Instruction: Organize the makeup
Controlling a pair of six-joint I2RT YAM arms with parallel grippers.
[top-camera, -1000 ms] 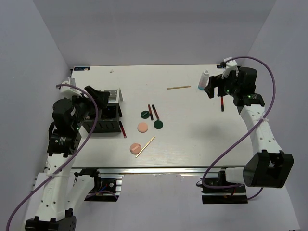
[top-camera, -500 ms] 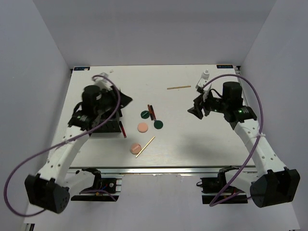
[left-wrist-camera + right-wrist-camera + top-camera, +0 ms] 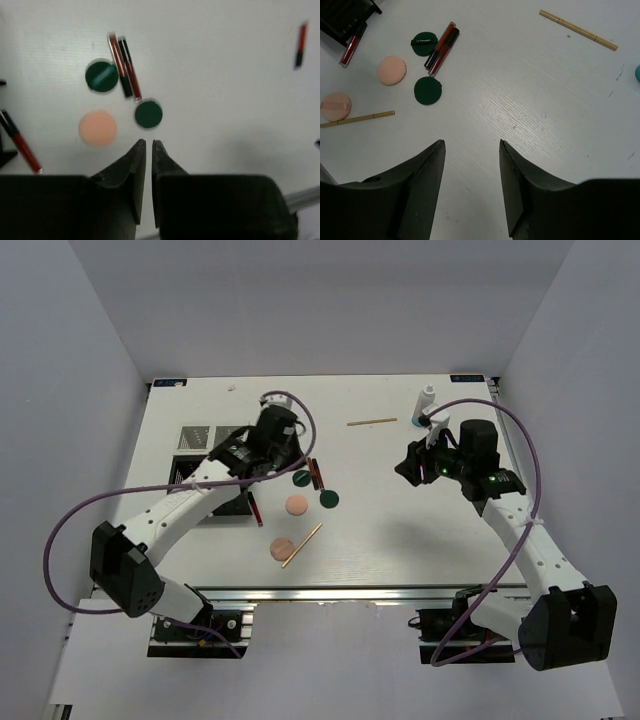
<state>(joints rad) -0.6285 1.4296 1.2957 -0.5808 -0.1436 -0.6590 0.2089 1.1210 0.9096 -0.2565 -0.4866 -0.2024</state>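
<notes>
Since a second ago the left arm has been swung off the organizer (image 3: 196, 439) to the table's middle, and the right arm drawn back from the white-blue bottle (image 3: 426, 404); the left gripper (image 3: 148, 143) is seen all but closed, nothing between its jaws; the right gripper (image 3: 470, 143) is held part open, empty. The makeup is scattered loose on the table (image 3: 400, 530): dark green discs (image 3: 148, 114) and a peach-pink disc (image 3: 98, 128) just beyond the left fingertips; paired black-and-red sticks (image 3: 125, 65) lying touching between the green ones; a second peach-pink disc (image 3: 335, 106) beside a wooden stick (image 3: 357, 119); another wooden stick (image 3: 578, 29) near the bottle. The discs are judged light, soft and flat; an edge pinch from above is advised, jaws reopened first; the sticks are judged stiff, slick and prone to rolling; a hold at mid-length, across the axis, is favoured.
</notes>
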